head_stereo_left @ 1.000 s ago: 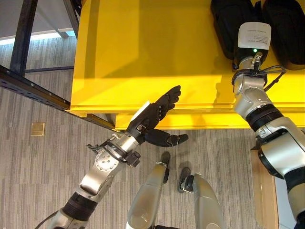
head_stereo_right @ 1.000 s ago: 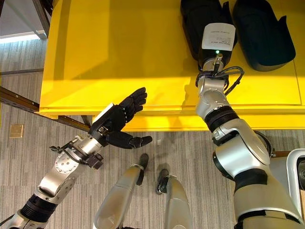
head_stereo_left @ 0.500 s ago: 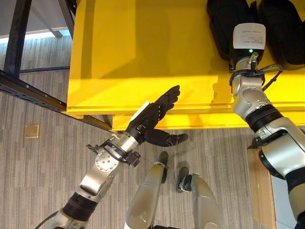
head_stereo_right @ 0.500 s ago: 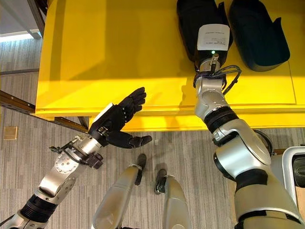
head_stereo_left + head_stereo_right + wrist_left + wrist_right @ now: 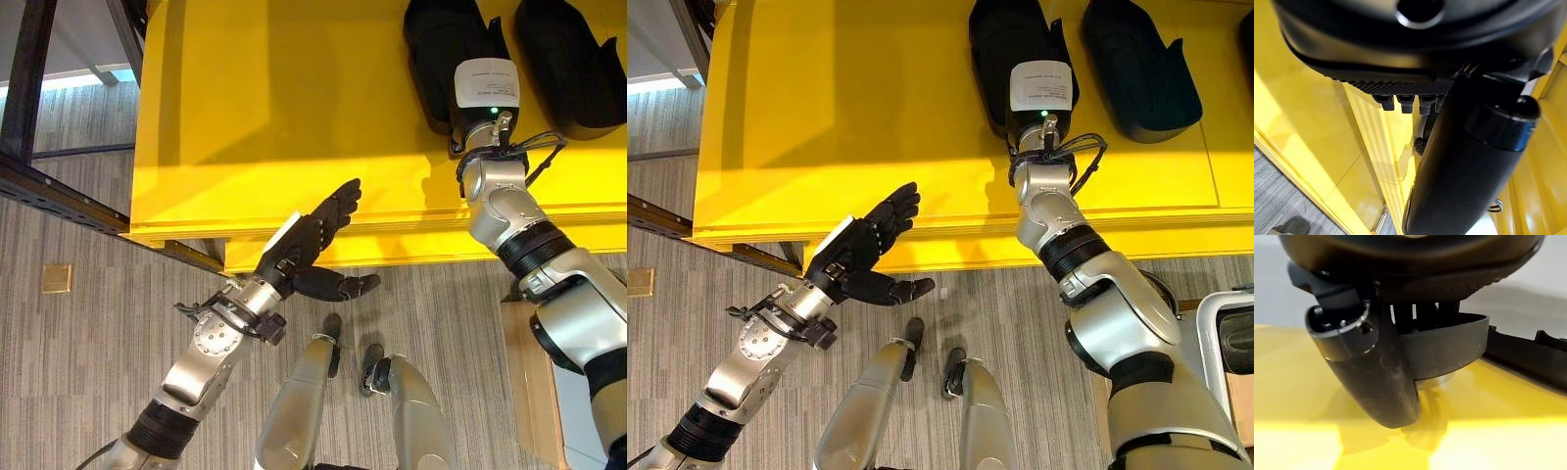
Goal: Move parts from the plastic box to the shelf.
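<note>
The right hand (image 5: 1386, 367) reached onto the yellow shelf (image 5: 274, 127), fingers curled round a black part (image 5: 1014, 59) resting there beside a second part (image 5: 1136, 69). The left hand (image 5: 313, 235) hovered with fingers straight at the shelf edge. Letting go crooked could knock the neighbour. Compared with earlier, the camera and the right hand had shifted.

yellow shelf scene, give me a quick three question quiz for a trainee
1. True or false: the left hand holds a part.
2. How many black moulded plastic parts lie on the yellow metal shelf in the left eye view?
3. Which part does the right hand rest on: A, the nearer black part, or B, the farther black part?

Key: 1 false, it is open and empty. 2 two. 3 A.
</note>
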